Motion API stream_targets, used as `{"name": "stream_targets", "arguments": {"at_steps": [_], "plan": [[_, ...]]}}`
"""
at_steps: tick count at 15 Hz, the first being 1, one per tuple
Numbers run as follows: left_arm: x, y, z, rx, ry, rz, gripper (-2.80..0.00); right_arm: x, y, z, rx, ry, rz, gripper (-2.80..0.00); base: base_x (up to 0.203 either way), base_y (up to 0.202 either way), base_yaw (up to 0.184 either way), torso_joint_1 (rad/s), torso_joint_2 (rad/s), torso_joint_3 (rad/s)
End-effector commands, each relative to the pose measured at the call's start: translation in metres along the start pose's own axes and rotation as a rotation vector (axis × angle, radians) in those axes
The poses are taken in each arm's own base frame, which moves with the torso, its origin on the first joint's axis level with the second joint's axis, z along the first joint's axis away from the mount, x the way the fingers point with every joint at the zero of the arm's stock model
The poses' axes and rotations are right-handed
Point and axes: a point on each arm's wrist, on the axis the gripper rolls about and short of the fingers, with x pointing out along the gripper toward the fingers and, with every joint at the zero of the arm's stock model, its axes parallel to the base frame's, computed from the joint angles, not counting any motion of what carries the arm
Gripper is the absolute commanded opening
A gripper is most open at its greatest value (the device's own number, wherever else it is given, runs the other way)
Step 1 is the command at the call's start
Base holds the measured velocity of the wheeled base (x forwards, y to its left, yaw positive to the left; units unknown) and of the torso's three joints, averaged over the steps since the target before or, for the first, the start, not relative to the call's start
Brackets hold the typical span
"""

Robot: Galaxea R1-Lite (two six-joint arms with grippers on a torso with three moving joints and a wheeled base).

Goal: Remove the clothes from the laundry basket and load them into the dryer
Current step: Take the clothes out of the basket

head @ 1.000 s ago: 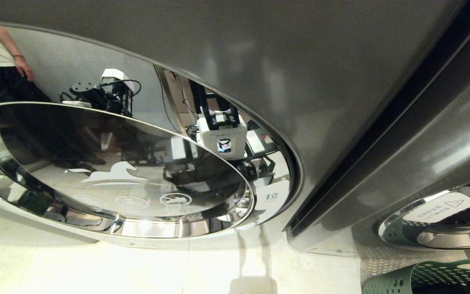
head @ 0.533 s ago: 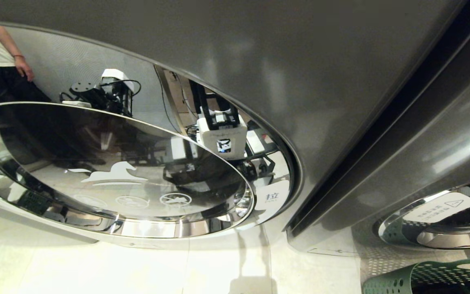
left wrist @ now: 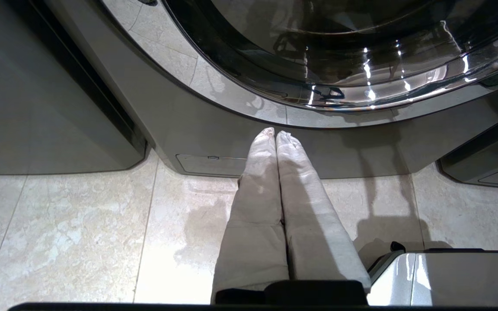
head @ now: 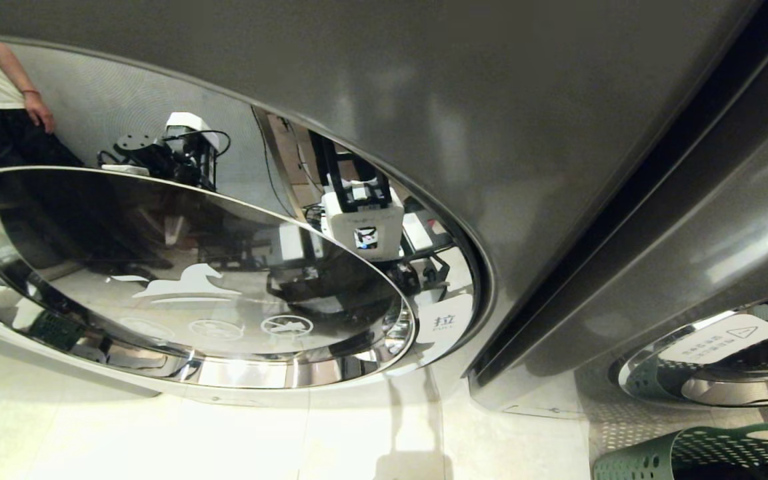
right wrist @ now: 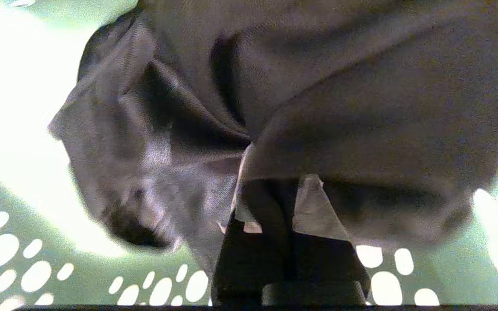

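Right wrist view: your right gripper (right wrist: 275,203) has pinched the dark garment (right wrist: 318,108) in the basket (right wrist: 24,259), ready to lift; left gripper (left wrist: 276,134) closed, idle.

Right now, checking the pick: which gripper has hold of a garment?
The right gripper, shut on the dark garment inside the green basket; the left gripper is shut on nothing.

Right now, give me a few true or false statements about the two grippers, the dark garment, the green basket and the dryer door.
1. The right gripper is shut on the dark grey garment. True.
2. That garment is already inside the dryer drum. False: it hangs in the green perforated laundry basket.
3. The left gripper is shut, holding nothing, above the pale tiled floor. True.
4. The round glass dryer door is swung fully open. False: it looks closed.
5. The basket sits at the lower left of the head view. False: lower right.
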Motion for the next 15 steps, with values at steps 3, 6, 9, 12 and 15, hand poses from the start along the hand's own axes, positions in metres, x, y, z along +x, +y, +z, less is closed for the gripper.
{"name": "stream_targets", "arguments": {"at_steps": [3, 6, 9, 12, 15], "plan": [[0.000, 0.000, 0.000, 0.000, -0.002, 0.002, -2.80, -0.054, 0.005, 0.028, 0.021, 0.005, -0.006, -2.80, 0.000, 0.000, 0.000, 0.000, 0.00, 0.000], [0.000, 0.000, 0.000, 0.000, -0.003, 0.000, -2.80, -0.114, 0.020, 0.033, 0.066, 0.039, -0.006, -2.80, 0.000, 0.000, 0.000, 0.000, 0.00, 0.000], [0.000, 0.000, 0.000, 0.000, -0.001, 0.000, -2.80, -0.171, 0.034, 0.021, 0.118, 0.046, -0.023, -2.80, 0.000, 0.000, 0.000, 0.000, 0.00, 0.000], [0.000, 0.000, 0.000, 0.000, -0.002, 0.000, -2.80, -0.217, 0.044, 0.013, 0.149, 0.011, -0.057, -2.80, 0.000, 0.000, 0.000, 0.000, 0.00, 0.000], [0.000, 0.000, 0.000, 0.000, -0.002, 0.000, -2.80, -0.256, 0.050, 0.013, 0.129, -0.065, -0.111, -2.80, 0.000, 0.000, 0.000, 0.000, 0.00, 0.000]]}}
